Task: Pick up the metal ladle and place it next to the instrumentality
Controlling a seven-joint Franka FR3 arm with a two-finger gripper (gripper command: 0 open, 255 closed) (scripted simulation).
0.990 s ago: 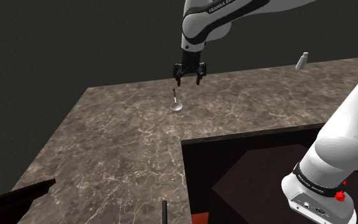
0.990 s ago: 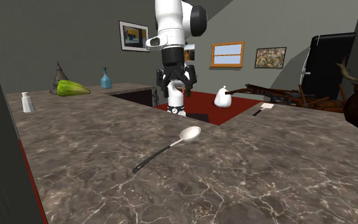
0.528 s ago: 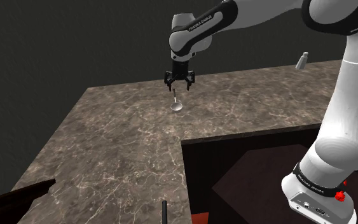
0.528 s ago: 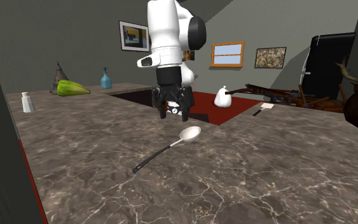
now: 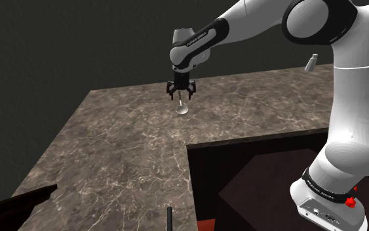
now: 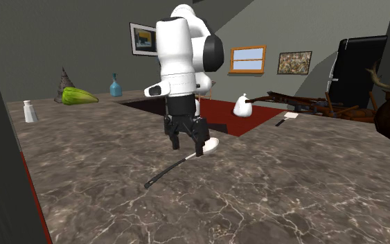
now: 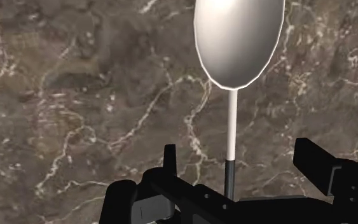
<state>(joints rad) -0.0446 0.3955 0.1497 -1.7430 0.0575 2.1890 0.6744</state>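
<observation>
Since a second ago I have dropped low toward the shoulder view's left. My gripper (image 6: 188,147) hangs open over the ladle (image 7: 238,38), which lies flat on the counter (image 6: 290,187). Its handle runs between my fingers, apparently untouched, and its bowl lies beyond them.

Open counter (image 5: 124,144) room round ladle (image 5: 183,109), gaps btwn it & fingers (image 7: 327,172) either side, shaker (image 5: 312,62) well apart.

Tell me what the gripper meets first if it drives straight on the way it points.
Likely the ladle, its handle lying below the open gripper; then the marbled counter beneath it.
</observation>
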